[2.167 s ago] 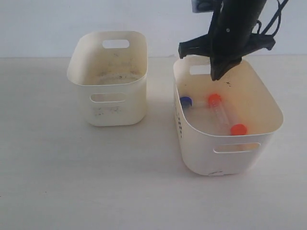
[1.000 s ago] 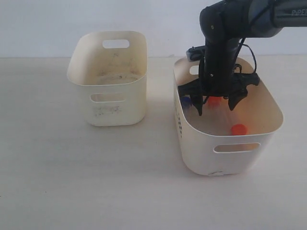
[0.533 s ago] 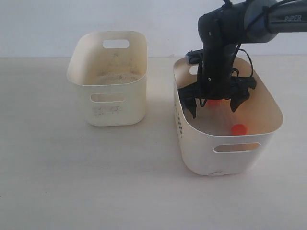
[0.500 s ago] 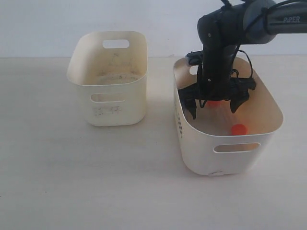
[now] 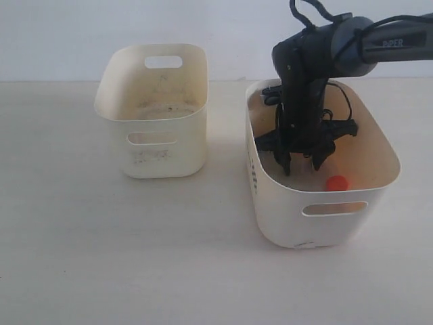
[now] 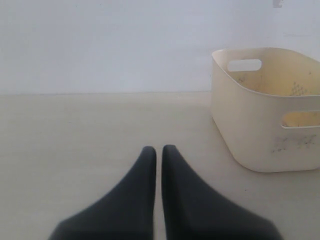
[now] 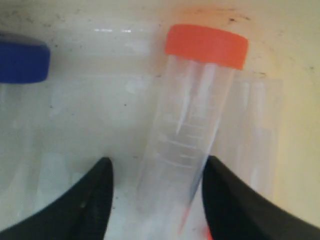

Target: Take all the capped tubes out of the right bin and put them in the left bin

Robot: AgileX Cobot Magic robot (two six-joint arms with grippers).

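Observation:
My right gripper (image 5: pixel 302 162) is down inside the right bin (image 5: pixel 318 211), open. In the right wrist view its fingers (image 7: pixel 92 200) stand either side of a clear tube with an orange cap (image 7: pixel 206 45) lying on the bin floor, not closed on it. A blue cap (image 7: pixel 22 61) of another tube shows beside it. A second orange cap (image 5: pixel 336 183) lies nearer the bin's front wall. The left bin (image 5: pixel 157 139), smaller and smudged, stands apart to the left with no tubes visible in it. My left gripper (image 6: pixel 158 150) is shut with nothing in it, well above the table.
The left bin (image 6: pixel 260 130) also shows in the left wrist view, off to one side of the shut fingers. The bins stand on a pale tabletop (image 5: pixel 101 257) against a white wall. The black arm hides much of the right bin's inside.
My right gripper has dropped from above the right bin's rim down to its floor, spreading its fingers around the orange-capped tube. The bins have not moved.

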